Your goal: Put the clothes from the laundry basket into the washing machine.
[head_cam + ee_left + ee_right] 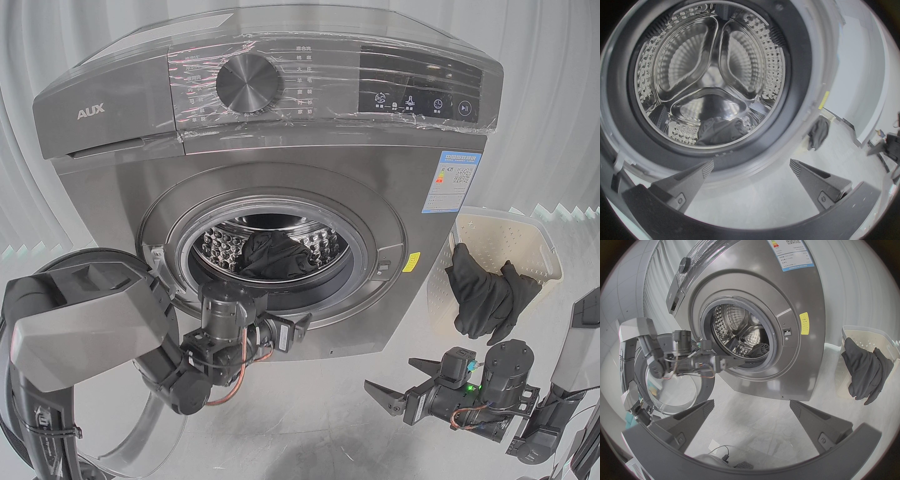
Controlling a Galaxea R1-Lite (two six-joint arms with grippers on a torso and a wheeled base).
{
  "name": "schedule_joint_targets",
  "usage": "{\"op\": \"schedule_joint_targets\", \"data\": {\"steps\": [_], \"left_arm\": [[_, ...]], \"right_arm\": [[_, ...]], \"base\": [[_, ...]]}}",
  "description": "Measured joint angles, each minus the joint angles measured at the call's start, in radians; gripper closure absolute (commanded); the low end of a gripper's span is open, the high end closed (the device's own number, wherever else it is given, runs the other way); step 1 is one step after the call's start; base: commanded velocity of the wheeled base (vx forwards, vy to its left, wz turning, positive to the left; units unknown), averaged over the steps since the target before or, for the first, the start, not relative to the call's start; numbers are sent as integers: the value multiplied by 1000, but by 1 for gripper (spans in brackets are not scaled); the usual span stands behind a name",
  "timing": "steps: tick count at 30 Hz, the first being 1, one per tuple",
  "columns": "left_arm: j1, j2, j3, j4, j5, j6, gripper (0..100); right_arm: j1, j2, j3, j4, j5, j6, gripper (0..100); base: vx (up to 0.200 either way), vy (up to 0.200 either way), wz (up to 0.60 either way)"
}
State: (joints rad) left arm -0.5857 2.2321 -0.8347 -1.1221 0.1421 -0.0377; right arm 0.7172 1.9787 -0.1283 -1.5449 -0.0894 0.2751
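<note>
Our left gripper hangs just before the washer's open mouth, jaws spread wide and empty. A dark garment lies at the bottom of the drum. Our right gripper sits low over the floor, near the basket, also wide and holding nothing. A second garment drapes over the basket's rim, beside the washer's right side.
</note>
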Motion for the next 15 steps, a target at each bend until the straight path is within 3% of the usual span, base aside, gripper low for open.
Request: {"op": "schedule_joint_targets", "data": {"steps": [8,15], "left_arm": [[-122,-195,281,-101,8,-22,0],[-173,-393,457,-129,37,-94,0]], "right_arm": [[1,-21,18,0,-2,-3,0],[3,-100,56,0,-20,-34,0]], "base": [[0,0,0],[0,0,0]]}}
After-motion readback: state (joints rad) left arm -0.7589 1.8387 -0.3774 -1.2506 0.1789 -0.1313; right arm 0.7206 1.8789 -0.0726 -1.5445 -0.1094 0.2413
